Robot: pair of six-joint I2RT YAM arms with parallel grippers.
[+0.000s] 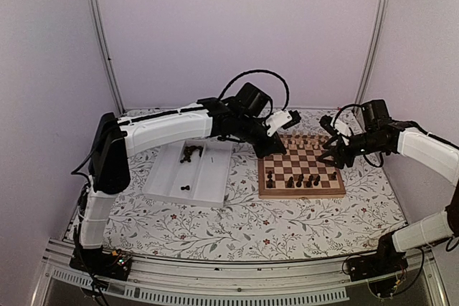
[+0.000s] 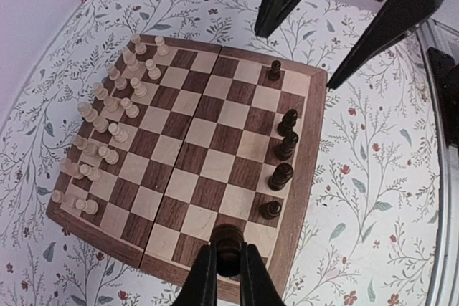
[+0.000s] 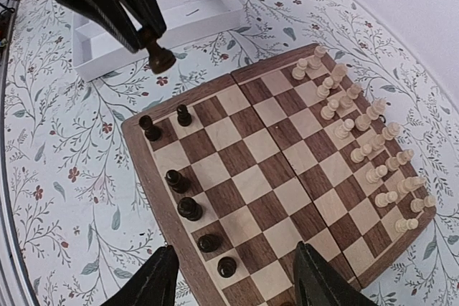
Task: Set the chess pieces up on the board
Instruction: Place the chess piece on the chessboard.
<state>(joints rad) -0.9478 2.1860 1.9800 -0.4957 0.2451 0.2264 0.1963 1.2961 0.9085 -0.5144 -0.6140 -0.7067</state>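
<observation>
The wooden chessboard (image 1: 305,193) lies right of centre. Several dark pieces (image 1: 300,180) stand along its near edge, in the left wrist view (image 2: 280,175) on its right column. My left gripper (image 1: 271,150) is shut on one dark piece (image 2: 228,238), held above the board's (image 2: 208,109) left end; it shows in the right wrist view (image 3: 159,59) hanging from the black fingers. My right gripper (image 1: 334,154) is open and empty, hovering above the board's (image 3: 265,177) right part, near the dark pieces (image 3: 189,208).
Pale wooden pieces (image 2: 107,102) fill the board's far rows. A white tray (image 1: 208,171) left of the board holds a heap of dark pieces (image 1: 190,153) and a single one (image 1: 185,188). The table has a floral cloth (image 1: 215,223).
</observation>
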